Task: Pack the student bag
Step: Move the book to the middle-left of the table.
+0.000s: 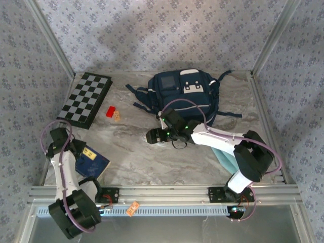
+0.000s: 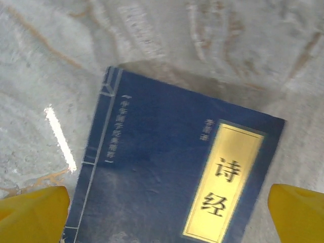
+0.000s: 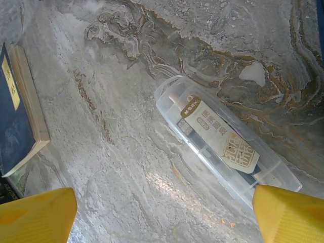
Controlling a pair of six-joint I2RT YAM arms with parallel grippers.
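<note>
My left gripper [image 2: 162, 220] hung released over a blue book [image 2: 167, 167]; my right gripper [image 3: 162, 217] gaped empty, a clear pen case [image 3: 223, 136] just ahead.

- My left wrist view cuts the book [image 2: 167, 172] off at the bottom edge.
- My right fingertip [image 3: 288, 212] covers part of one end of the case [image 3: 223, 136].
- The case label's print is too small to read.

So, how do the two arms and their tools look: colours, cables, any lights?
Both arms have white links and black joints. A purple cable loops along the left arm and the right arm. Small green lights glow near the right wrist. The fingers of the left tool and the right tool are yellow.
</note>
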